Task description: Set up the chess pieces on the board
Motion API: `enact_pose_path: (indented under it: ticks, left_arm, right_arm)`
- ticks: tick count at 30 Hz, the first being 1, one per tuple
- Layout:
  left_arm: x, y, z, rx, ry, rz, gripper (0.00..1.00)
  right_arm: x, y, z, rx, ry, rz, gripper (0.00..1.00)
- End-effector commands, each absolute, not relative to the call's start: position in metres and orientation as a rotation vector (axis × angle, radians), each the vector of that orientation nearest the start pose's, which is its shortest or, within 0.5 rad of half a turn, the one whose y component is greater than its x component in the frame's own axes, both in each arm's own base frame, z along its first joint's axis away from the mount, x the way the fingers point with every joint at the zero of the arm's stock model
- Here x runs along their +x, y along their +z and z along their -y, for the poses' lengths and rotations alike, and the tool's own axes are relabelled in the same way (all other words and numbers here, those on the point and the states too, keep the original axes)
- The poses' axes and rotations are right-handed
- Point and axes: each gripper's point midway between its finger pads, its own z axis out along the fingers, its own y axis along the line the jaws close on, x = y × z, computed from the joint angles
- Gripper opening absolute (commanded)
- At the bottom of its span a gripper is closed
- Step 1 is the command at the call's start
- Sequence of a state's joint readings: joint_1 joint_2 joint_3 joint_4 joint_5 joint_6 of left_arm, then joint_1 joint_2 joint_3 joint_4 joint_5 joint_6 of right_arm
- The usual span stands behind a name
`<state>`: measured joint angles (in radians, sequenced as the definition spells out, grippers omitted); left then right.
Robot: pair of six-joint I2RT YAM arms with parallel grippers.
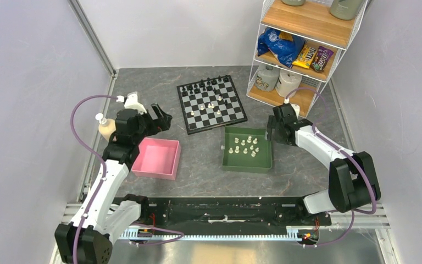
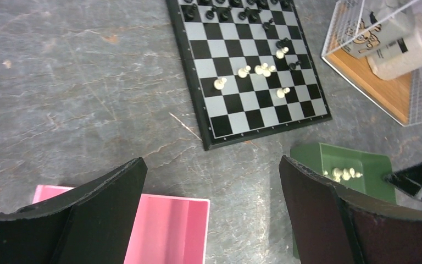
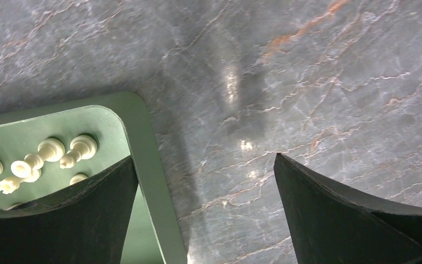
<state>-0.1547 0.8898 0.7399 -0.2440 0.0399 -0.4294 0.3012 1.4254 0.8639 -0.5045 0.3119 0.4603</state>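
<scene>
Grey marbled tabletop [image 1: 203, 165], both arms' jaws gaping and empty.
Black-and-white checked board [image 1: 215, 119] lies ahead of the left gripper [image 1: 159, 117]; cream-white chess pieces [image 1: 245, 143] sit in the square green tray [image 1: 247, 168] just left of the right gripper [image 1: 271, 130].

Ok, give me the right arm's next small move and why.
Probably close the open right tool on the green tray's right wall: it hangs over the tray's corner and the table, holding nothing, while pieces wait there.

One board [image 1: 222, 119], one pink tray [image 1: 155, 169], one green tray [image 1: 247, 166], roughly ten cream pieces [image 1: 245, 150]
</scene>
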Motion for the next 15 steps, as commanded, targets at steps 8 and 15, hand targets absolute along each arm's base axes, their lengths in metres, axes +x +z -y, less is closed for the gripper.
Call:
enact_pose_path:
  ticks: [8, 15]
  left_arm:
    - [0.317, 0.228, 0.120, -0.032, -0.639, -1.945, 0.99]
    - [0.311, 0.218, 0.157, 0.053, -0.684, -1.980, 0.99]
  right_arm:
    - [0.320, 0.066, -0.004, 0.504, -0.207, -2.490, 0.99]
    - [0.325, 0.067, 0.026, 0.641, -0.208, -2.465, 0.99]
